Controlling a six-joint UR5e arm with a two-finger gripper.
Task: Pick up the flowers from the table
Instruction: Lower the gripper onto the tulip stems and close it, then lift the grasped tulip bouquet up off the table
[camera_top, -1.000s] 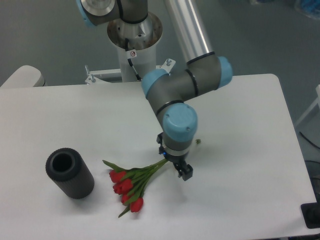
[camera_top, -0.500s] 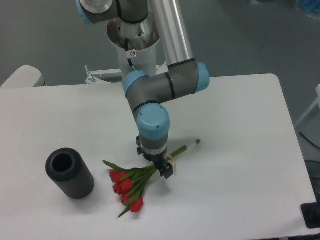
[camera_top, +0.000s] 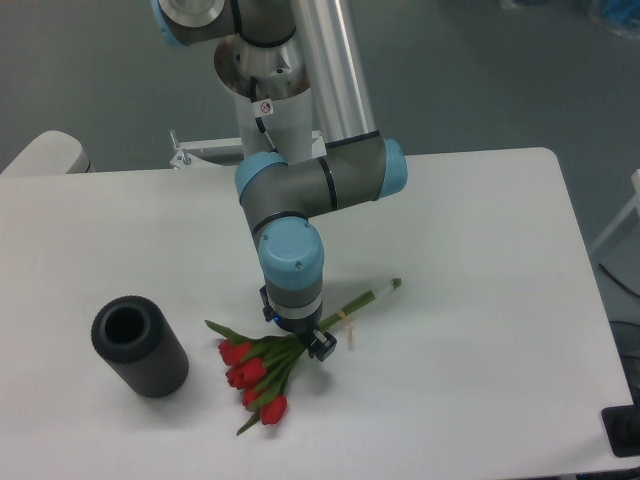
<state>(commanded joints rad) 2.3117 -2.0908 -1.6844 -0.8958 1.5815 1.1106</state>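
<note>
**Gripper low over the tulip stems**

Starting at the left of my view, I see a black ribbed cylinder (camera_top: 140, 347) standing on the table (camera_top: 480, 300), its open end turned up toward the camera. It sits well apart from everything else.

Moving right, the flowers (camera_top: 262, 372) lie flat on the white tabletop. The red buds cluster at the lower left of the bunch, with a green leaf sticking out to the left and another trailing down below the lowest bud. The stems run up and to the right, gathered by a pale band, and the cut ends reach out past the arm to the right.

Directly above the middle of the stems I have the gripper (camera_top: 308, 343), pointing down from the blue-capped wrist. It covers the stems just left of the band. I can make out one dark fingertip on the near side of the stems, but from this angle I cannot tell whether the fingers are spread or pressed on the bunch.
</note>
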